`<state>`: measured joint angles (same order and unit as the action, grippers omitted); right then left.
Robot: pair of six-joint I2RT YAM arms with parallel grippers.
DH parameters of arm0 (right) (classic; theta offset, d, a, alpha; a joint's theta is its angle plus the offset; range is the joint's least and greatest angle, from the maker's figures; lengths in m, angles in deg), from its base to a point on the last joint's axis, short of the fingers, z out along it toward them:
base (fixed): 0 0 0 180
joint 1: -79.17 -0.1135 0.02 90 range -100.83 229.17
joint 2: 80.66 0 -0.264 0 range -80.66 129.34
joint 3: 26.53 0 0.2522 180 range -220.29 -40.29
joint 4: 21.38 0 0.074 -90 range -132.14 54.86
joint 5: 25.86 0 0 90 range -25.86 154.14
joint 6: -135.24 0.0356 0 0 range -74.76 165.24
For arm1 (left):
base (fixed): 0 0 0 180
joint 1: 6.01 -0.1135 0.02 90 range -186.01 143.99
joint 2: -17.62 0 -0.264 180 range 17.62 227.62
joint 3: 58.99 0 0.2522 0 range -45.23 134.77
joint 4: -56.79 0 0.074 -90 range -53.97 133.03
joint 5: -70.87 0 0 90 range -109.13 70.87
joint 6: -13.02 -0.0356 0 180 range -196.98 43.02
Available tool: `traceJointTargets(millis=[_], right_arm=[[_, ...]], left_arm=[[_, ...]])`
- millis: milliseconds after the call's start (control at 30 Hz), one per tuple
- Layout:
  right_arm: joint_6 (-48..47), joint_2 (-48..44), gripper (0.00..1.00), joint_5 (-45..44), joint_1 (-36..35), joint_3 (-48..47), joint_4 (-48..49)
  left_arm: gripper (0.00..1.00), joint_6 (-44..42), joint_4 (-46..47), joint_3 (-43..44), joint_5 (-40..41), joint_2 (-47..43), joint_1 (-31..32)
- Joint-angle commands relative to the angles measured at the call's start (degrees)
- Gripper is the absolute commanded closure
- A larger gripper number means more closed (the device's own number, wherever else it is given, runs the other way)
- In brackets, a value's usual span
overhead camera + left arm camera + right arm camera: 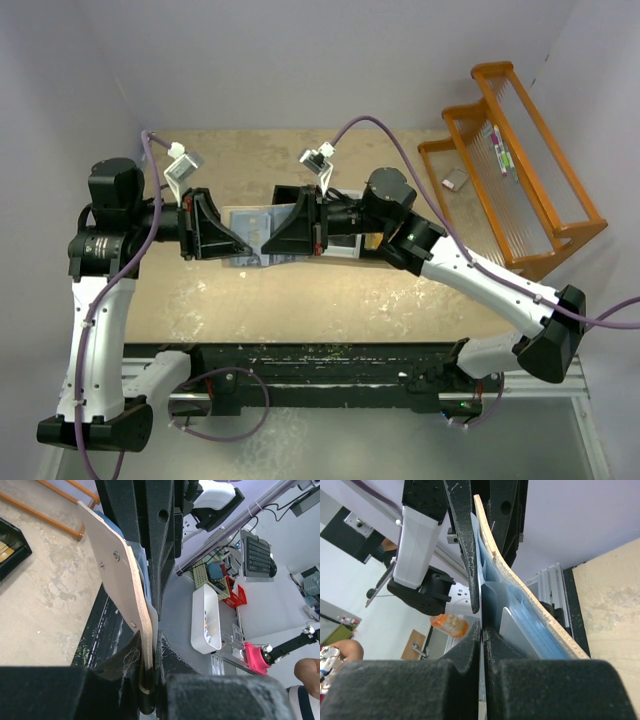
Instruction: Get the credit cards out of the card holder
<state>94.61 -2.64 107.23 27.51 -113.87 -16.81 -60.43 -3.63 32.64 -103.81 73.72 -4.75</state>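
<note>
Mid-frame: flat tan-and-blue-grey folding card holder point(250, 222), long axis left-right, clamped by left pincer point(147, 680), right pincer point(482, 630) pinched shut opposite.

- The left arm point(100, 300) rises from its base at the near edge, and its wrist is turned inward to the right.
- The left gripper point(247, 246) lies level and points right, its jaws pinched on the edge of the card holder point(120, 585).
- The right arm point(480, 275) stretches from its base toward the middle.
- The right gripper point(266, 246) points left, tip to tip with the other, its jaws pressed together.
</note>
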Motion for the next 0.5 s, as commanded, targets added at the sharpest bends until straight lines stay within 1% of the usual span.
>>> traceJointTargets(millis=[0, 67, 133, 300, 367, 467], right_arm=[[1.87, -1.95, 0.98, 4.43, -0.19, 1.46, 4.32], [2.93, -2.09, 0.95, 5.59, -0.06, 2.12, 6.52], [3.89, -2.16, 0.89, 5.98, -0.1, 2.51, 7.8], [6.37, -2.08, 0.79, 6.83, -0.1, 3.25, 11.61], [6.78, -2.0, 0.79, 6.64, -0.06, 3.31, 11.91], [7.59, -1.69, 0.82, 6.32, -0.11, 3.48, 12.59]], left_arm=[[0.96, 2.37, 4.5, -0.01, -5.05, -1.1, -0.22], [0.96, 2.93, 4.84, -0.01, -5.37, -1.12, -0.22], [0.96, 3.27, 4.99, 0.1, -5.55, -1.3, -0.2], [0.96, 3.64, 5.08, 0.01, -5.75, -1.69, -0.26], [0.96, 3.73, 5.08, -0.01, -5.79, -1.72, -0.21], [0.96, 3.79, 5.08, -0.01, -5.93, -2.03, -0.22]])
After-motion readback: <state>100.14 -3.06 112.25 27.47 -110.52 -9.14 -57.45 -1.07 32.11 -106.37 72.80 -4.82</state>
